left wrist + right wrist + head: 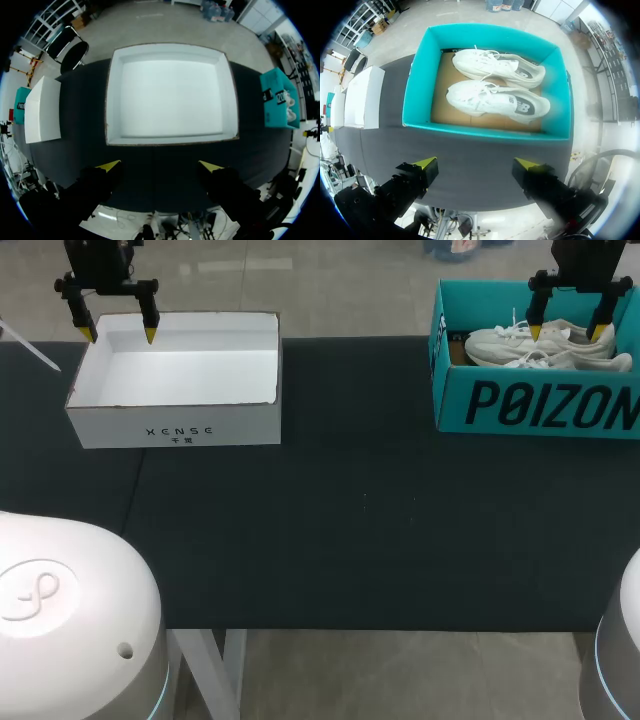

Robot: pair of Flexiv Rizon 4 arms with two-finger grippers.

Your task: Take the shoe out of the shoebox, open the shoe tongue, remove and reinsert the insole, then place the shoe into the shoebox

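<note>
beneath right jaws, seemingly: shoes in shoebox

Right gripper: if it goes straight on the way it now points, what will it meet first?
Probably the nearer white shoe in the teal shoebox, or its near wall; the right gripper hangs open over that edge and depth is unclear.
</note>
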